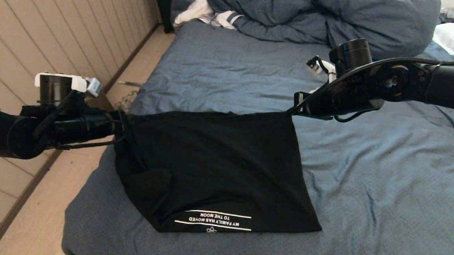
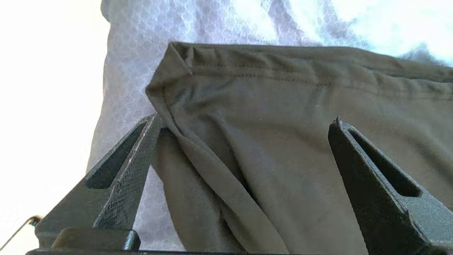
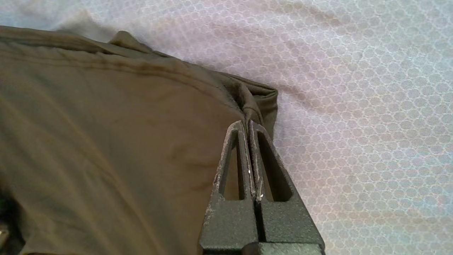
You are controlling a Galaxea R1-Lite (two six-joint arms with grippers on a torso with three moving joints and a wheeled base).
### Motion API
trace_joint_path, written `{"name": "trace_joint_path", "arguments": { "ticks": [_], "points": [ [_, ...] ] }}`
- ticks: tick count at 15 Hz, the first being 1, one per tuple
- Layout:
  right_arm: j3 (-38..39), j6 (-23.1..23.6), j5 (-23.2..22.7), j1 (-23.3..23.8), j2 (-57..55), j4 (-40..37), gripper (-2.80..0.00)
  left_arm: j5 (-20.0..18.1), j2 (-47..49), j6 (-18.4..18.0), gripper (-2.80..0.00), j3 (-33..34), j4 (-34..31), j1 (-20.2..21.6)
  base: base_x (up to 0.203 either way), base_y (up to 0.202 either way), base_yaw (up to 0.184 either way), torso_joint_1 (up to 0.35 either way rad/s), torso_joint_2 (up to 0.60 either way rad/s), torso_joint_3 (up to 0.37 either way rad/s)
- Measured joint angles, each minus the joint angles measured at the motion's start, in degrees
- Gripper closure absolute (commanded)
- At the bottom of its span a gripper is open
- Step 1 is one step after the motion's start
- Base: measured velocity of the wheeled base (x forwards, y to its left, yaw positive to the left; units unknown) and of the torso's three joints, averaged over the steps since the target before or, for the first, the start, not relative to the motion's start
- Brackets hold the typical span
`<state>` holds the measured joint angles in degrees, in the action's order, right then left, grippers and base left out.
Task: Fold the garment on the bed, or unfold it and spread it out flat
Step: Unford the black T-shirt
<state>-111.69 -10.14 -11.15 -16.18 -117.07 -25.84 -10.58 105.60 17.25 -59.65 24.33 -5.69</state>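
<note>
Head view: we see the black garment (image 1: 216, 170) folded on the bed (image 1: 385, 184), its white lettering at 6 o'clock; our left end effector (image 1: 121, 125) sits at its 9 o'clock corner, our right end effector (image 1: 294, 109) at its 1 o'clock corner. Left wrist view: our fingers (image 2: 131, 170) stand wide apart, astride the cloth's corner, gripping nothing. Right wrist view: our fingers (image 3: 244, 156) are pressed together, pinching the hemmed corner.

Bed (image 1: 222, 76) under wrinkled slate-blue sheet. Black T-shirt (image 1: 216, 170) lies near its left edge, white lettering toward the foot. Bunched blue duvet (image 1: 316, 14) and white striped cloth (image 1: 206, 14) at far end.
</note>
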Motion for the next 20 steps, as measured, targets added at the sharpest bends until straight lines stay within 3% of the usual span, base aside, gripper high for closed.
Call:
{"name": "trace_joint_path", "arguments": {
  "ticks": [9,10,20],
  "points": [
    [0.2,0.2,0.1,-0.1,0.6,0.2,0.0,0.0,3.9,0.3,-2.8,-1.5,1.9,-0.5,0.0,0.0,0.0,0.0,0.0,0.0],
    [0.2,0.2,0.1,-0.2,0.6,0.3,0.0,0.0,4.3,0.3,0.0,-1.5,2.3,-0.8,0.0,0.0,0.0,0.0,0.0,0.0],
    [0.4,0.2,-0.1,-0.2,0.8,0.2,0.0,2.6,5.6,3.2,0.0,-2.7,7.1,-2.3,0.0,0.0,0.0,0.0,0.0,0.0]
  ]
}}
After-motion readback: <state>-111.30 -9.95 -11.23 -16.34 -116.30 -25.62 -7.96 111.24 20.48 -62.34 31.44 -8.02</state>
